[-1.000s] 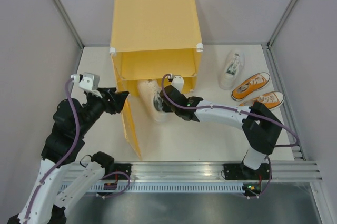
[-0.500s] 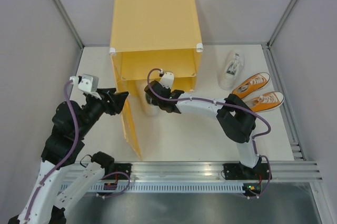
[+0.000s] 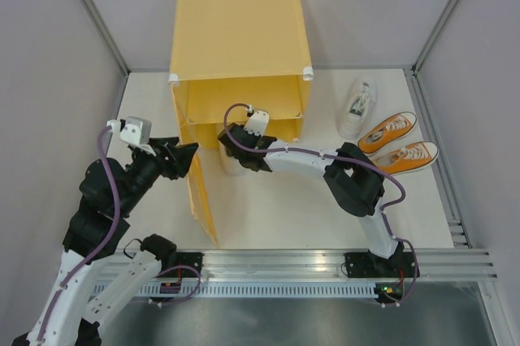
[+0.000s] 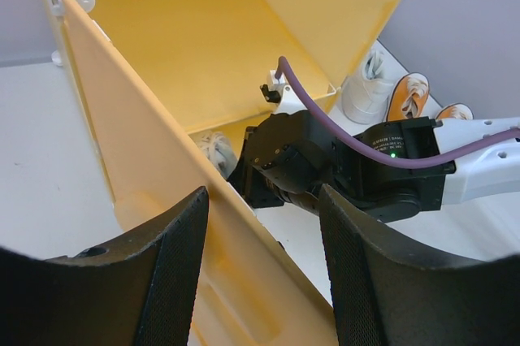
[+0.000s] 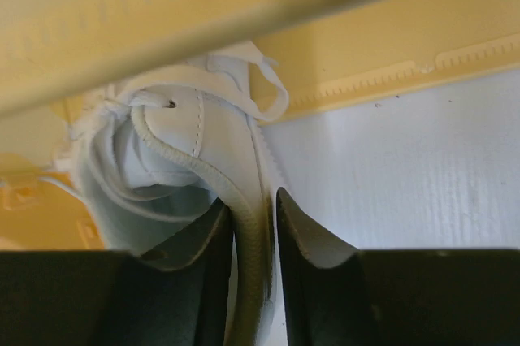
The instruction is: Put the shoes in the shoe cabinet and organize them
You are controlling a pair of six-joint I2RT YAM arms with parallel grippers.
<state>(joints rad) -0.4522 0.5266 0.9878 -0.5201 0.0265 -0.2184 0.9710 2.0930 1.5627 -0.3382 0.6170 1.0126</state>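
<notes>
Top external view, far left: the left gripper [image 3: 189, 159] sits at the swung-open door [image 3: 205, 204], fingers apart and straddling its edge. From the left wrist camera, the yellow panel runs right between them. Next over, the cabinet [image 3: 240, 45] stands open toward the arms. The right gripper [image 3: 233, 144] reaches into the lower opening, opening around the heel rim of a white shoe [image 5: 162, 159]. That shoe lies at the mouth of the bottom compartment, under the shelf edge. Further right on the table [image 3: 284, 216] comes the other white shoe [image 3: 357, 108], near the cabinet's side. Last come the orange shoes [image 3: 387, 132], lying side by side.
</notes>
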